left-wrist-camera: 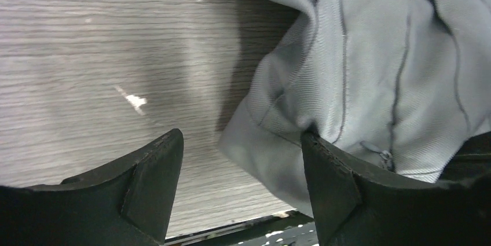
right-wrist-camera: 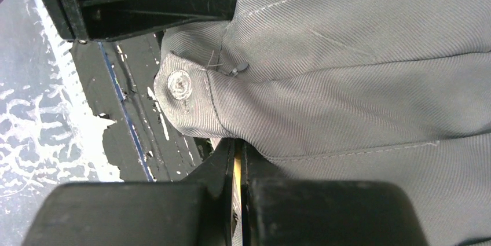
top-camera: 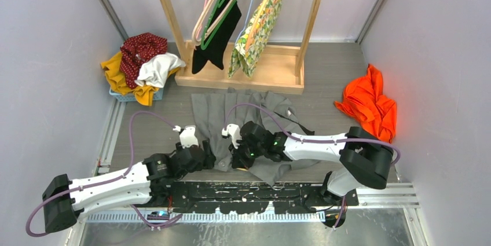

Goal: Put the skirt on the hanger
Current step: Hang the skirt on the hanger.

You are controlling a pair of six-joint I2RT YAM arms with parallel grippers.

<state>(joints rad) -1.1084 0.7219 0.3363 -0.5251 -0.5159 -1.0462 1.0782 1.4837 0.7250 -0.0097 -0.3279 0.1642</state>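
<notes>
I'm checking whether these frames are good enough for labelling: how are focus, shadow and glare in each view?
Top external: evenly lit, the grey pleated skirt sharp. Left wrist: the skirt throws a soft shadow on the wood-grain table; the left gripper's fingers are dim. Right wrist: the clear button is crisp, the right gripper's near fingers soft, with white glare on the metal sheet.

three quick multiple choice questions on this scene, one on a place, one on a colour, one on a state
1. Where does the crumpled orange cloth lie? A far left; B at the right of the grey wood-grain table; C hung up high.
2. What colour is the pleated fabric skirt? A red; B green; C grey.
3. The left gripper is: A open; B shut empty; C shut on cloth.
Answers: B, it sits at the right in the top view; C, grey in every view; A, its fingers stand apart.
</notes>
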